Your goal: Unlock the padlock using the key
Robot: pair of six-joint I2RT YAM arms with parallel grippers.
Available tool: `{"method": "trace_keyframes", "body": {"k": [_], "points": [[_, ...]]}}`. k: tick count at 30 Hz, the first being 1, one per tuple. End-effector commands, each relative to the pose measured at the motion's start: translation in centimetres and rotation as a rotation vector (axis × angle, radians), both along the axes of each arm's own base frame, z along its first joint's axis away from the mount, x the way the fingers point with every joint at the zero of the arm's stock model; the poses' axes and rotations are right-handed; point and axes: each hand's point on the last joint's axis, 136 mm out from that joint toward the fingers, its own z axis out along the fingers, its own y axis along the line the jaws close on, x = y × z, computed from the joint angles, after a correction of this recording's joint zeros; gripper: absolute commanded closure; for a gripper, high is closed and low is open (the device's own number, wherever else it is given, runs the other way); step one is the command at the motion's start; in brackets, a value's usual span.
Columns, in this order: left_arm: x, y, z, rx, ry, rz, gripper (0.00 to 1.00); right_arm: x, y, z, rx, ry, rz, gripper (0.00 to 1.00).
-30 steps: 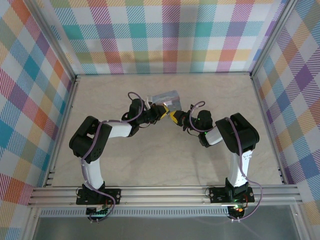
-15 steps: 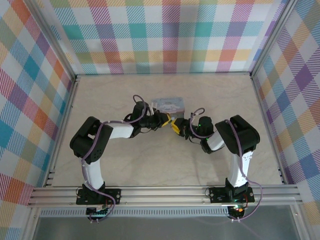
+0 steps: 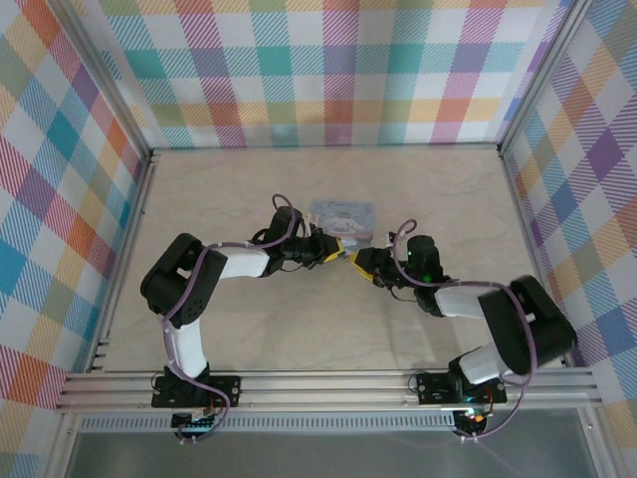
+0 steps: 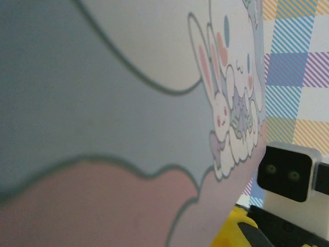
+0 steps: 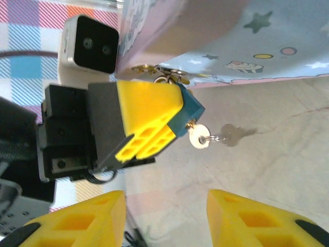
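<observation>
The left gripper (image 5: 165,114) is clamping its yellow fingers shut on the padlock (image 5: 189,110), whose blue body is poking out just past the fingertips. It is pinning the lock in place so that the keyhole end is facing out toward the other arm, and so that the body cannot swing or twist when the key is turned. At the top of the fingers, small gold and silver links (image 5: 167,77) are running from the lock up to the edge of the cartoon tin (image 5: 247,41), which is lying just beyond the left gripper; the lock appears to be hanging from the tin's clasp, though the join itself is too small to read.

The key (image 5: 198,138) is sitting at the padlock's lower corner, directly ahead of the right gripper (image 5: 165,206). Its round head is sticking out, and its blade seems to be pushed into the lock — a judgement, since the slot is hidden. A small ring (image 5: 232,135) is dangling from it, off to the side over the table (image 5: 277,164).

The right gripper is standing open, its two yellow fingers spread wide with nothing between them, just short of the key head. It is lined up with that head — probably so that it can close on it and turn it while the left holds the lock firm.
</observation>
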Motion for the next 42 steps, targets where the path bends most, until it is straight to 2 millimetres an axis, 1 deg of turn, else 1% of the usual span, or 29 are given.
{"method": "trace_keyframes", "body": {"k": [1, 4, 7, 9, 12, 20, 25, 30, 34, 42], "points": [[-0.1, -0.5, 3.0, -0.043, -0.056, -0.026, 1.00, -1.4, -1.9, -1.5, -0.234, -0.006, 0.044, 0.53], [0.0, -0.6, 3.1, -0.048, -0.055, -0.027, 0.99, -1.6, -2.9, -0.3, -0.371, -0.079, 0.064, 0.53], [0.0, -0.7, 3.4, -0.060, -0.052, -0.030, 0.99, -1.6, -3.3, 0.8, -0.474, -0.146, 0.094, 0.54], [0.0, -0.8, 3.4, -0.061, -0.048, -0.030, 0.99, -1.5, -3.2, 1.2, -0.531, -0.185, 0.116, 0.54], [0.0, -0.8, 3.6, -0.067, -0.047, -0.029, 0.99, -1.3, -2.6, 1.4, -0.614, -0.231, 0.156, 0.54], [0.0, -1.1, 4.4, -0.086, -0.048, -0.039, 0.98, 0.2, -0.4, 1.0, -0.727, -0.317, 0.220, 0.53], [-0.1, -1.1, 4.8, -0.089, -0.048, -0.041, 0.98, 1.1, 1.0, 0.0, -0.775, -0.345, 0.266, 0.53], [-0.1, -1.1, 5.0, -0.092, -0.049, -0.045, 0.98, 2.0, 1.8, -0.8, -0.844, -0.379, 0.298, 0.53], [-0.1, -1.2, 5.0, -0.093, -0.047, -0.046, 0.98, 2.6, 2.3, -0.9, -0.888, -0.411, 0.315, 0.54], [-0.1, -1.3, 5.3, -0.097, -0.048, -0.051, 0.98, 3.2, 2.9, -1.3, -0.956, -0.441, 0.351, 0.57]]}}
